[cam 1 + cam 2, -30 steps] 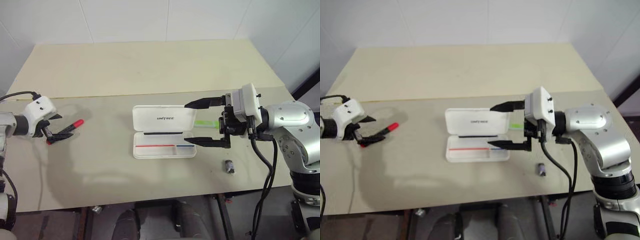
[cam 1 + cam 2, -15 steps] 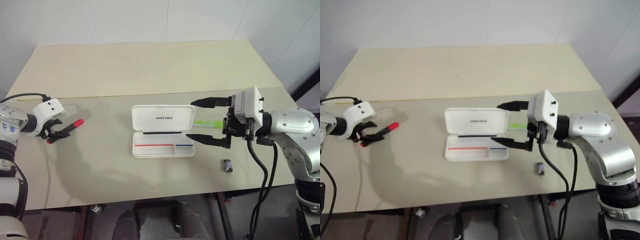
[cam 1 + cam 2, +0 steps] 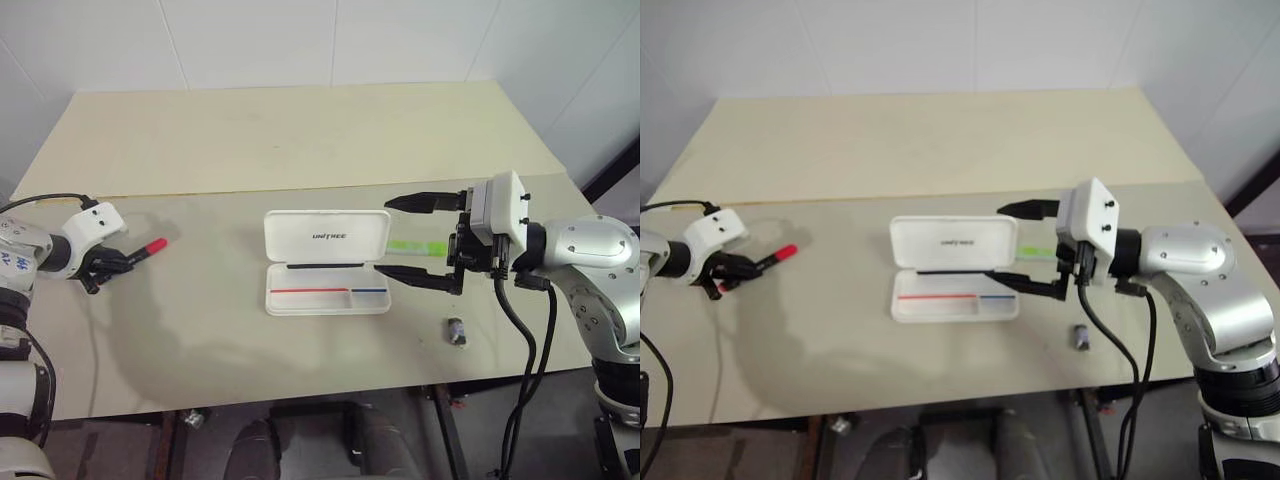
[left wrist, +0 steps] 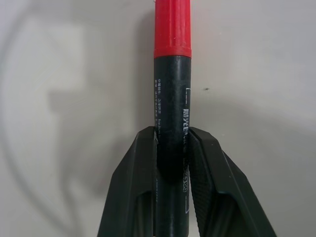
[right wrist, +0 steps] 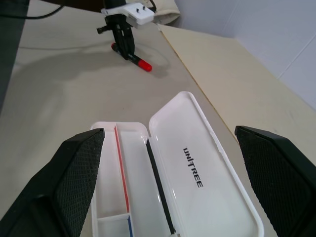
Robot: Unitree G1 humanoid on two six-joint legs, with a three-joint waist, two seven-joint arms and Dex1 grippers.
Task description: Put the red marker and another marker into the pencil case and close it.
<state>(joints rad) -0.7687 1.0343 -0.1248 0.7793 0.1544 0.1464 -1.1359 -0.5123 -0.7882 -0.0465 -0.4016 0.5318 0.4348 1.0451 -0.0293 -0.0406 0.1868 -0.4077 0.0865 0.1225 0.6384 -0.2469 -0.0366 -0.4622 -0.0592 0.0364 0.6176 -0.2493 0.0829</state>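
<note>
Left gripper (image 4: pixel 172 148) now closed on red marker (image 4: pixel 172 94), pencil case (image 3: pixel 326 262) open

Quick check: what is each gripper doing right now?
Left gripper: shut on the red marker.
Right gripper: open, holding nothing, beside the pencil case.

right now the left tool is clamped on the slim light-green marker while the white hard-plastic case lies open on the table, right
Not quite. The left tool is clamped on the slim red marker with the black end section, not the green one, as the left wrist view shows. The white hard-plastic hinged case does lie open on the table.
</note>
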